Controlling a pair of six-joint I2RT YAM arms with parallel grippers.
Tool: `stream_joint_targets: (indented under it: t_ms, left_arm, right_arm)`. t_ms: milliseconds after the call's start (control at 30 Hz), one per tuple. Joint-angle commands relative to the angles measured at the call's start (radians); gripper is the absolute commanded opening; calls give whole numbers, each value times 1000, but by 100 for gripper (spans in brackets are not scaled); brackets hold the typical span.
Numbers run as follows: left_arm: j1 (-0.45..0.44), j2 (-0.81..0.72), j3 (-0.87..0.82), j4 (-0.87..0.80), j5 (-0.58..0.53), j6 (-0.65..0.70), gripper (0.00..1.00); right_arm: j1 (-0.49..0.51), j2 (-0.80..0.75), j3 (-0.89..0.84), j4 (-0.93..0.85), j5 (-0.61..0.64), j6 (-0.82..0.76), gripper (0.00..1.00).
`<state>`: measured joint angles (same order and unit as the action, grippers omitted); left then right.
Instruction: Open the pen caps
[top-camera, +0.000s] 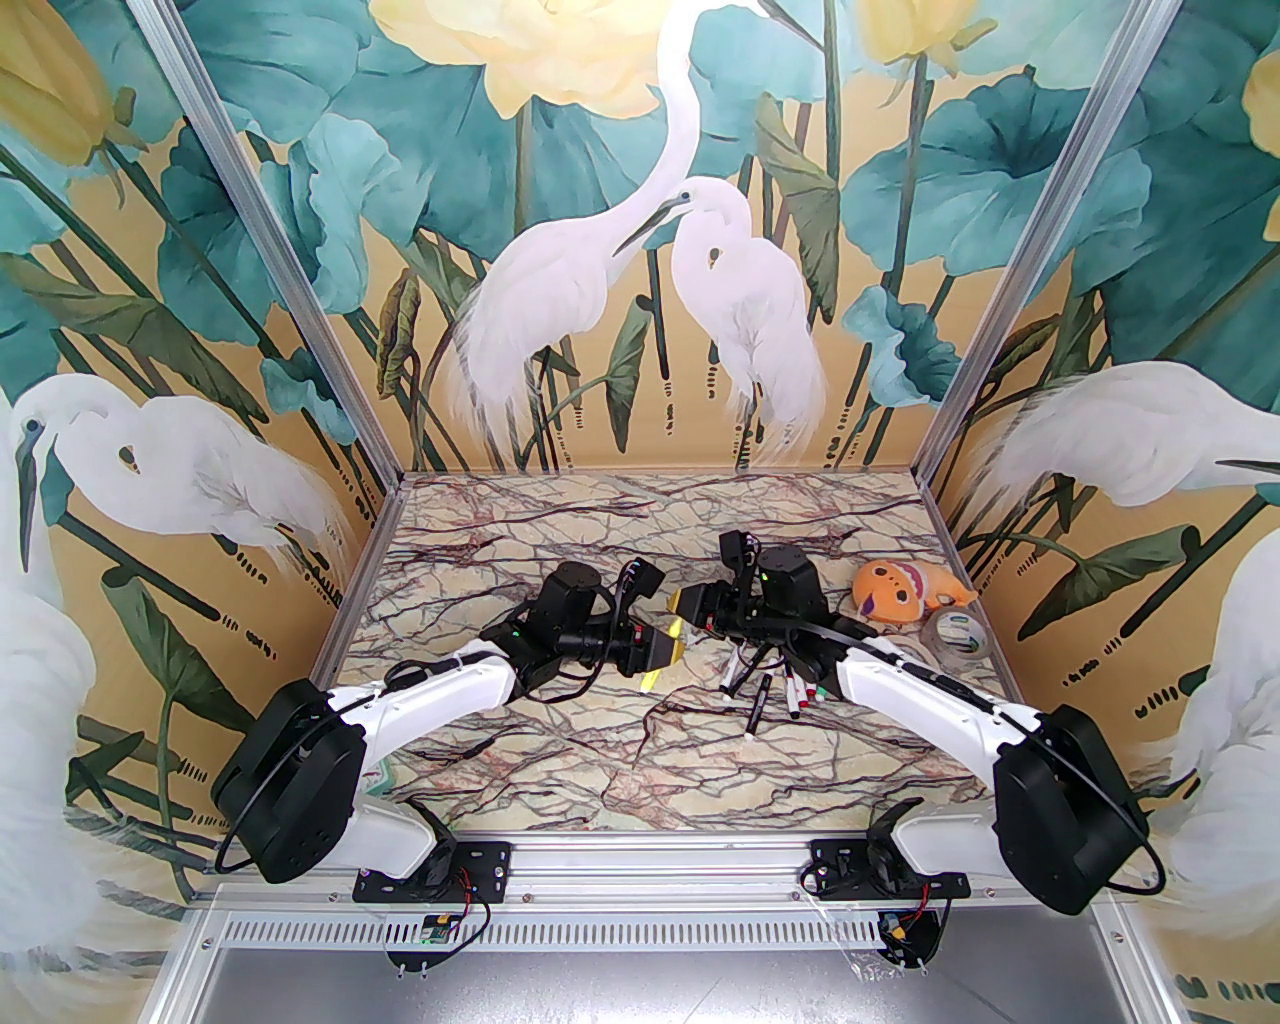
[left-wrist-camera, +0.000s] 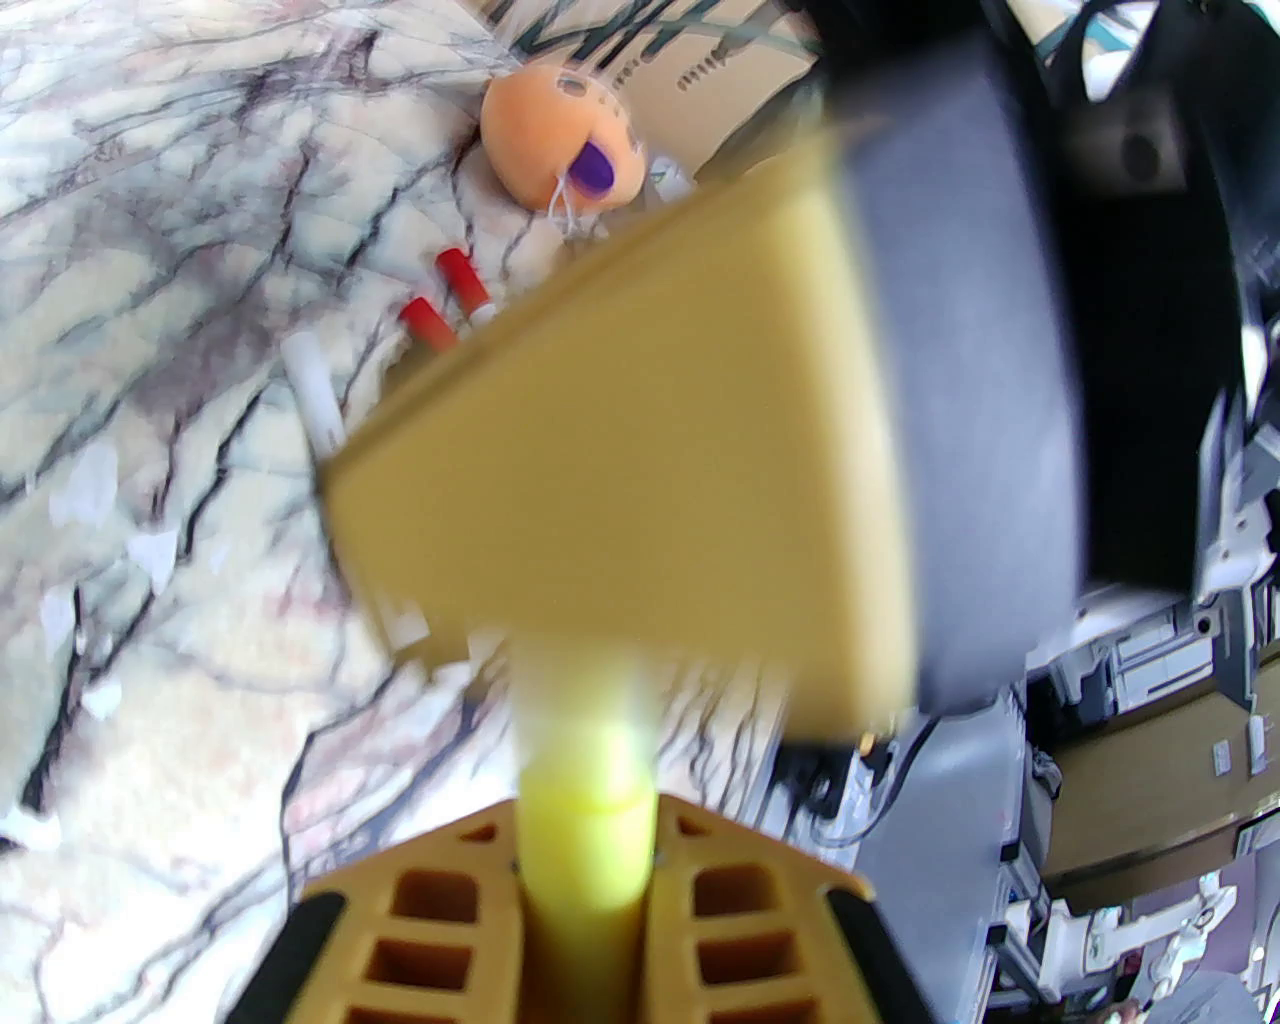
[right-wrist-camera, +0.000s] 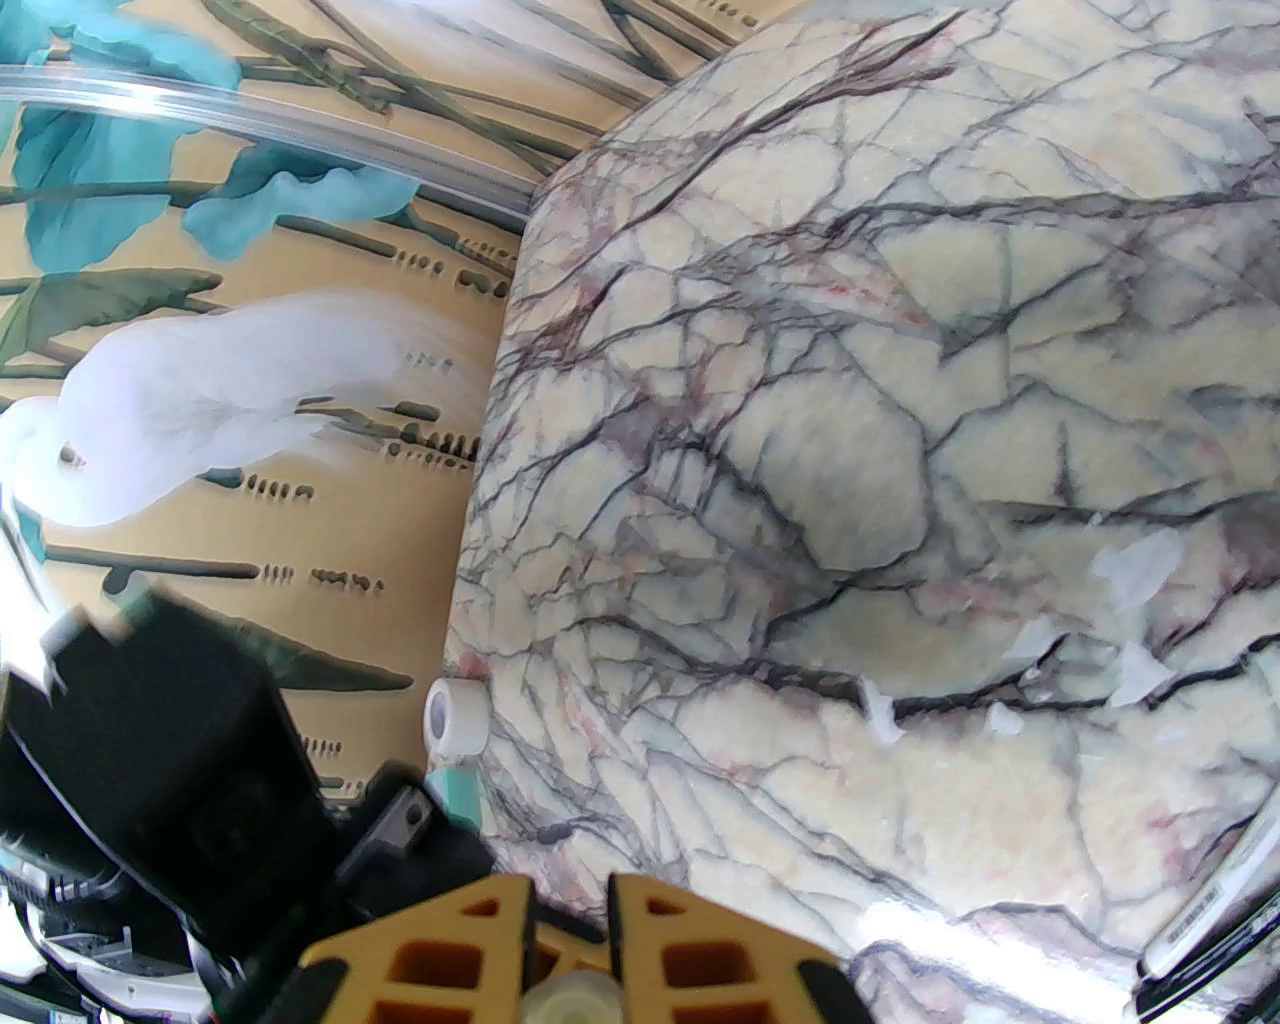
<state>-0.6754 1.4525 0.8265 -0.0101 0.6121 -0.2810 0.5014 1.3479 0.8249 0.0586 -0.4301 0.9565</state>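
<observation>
The step in hand is judged to be the pulling of one cap. A pen is held in the air between the two arms, above the middle of the worktop (top-camera: 600, 520). In the left wrist view the left jaws are seen pressed on the yellow barrel (left-wrist-camera: 585, 850). A seam is visible where the pale cap meets it, so the cap is taken to be not yet off. The cap runs up to the right jaws, which are closed on its other end. In the right wrist view a whitish round end (right-wrist-camera: 575, 995) is seen pinched between them. The other pens (top-camera: 765, 690) lie on the worktop just under the right arm, and red caps (left-wrist-camera: 428, 322) are seen among them. For the next move, both grips must be firm and the arms drawn apart straight along the pen's axis. By a sideways pull the barrel could be bent or let slip.
</observation>
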Motion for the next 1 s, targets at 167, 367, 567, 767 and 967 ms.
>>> stream_joint_targets:
  t_ms: [167,367,567,767,967]
  left_arm:
    - [-33,-8,6,-142,-103,74,5]
    - [-7,-67,-45,-70,-123,-9,6]
    - [30,-174,-95,-134,-249,-65,6]
    - [102,-312,-172,-202,-333,-115,6]
    - [210,-422,-216,-273,-368,-105,7]
  right_arm:
    - [-18,10,81,-94,176,-4,11]
    - [-12,30,64,-65,97,-57,12]
    - [38,21,60,-225,181,-179,13]
    - [91,89,109,-379,285,-261,14]
    - [120,219,194,-473,403,-284,15]
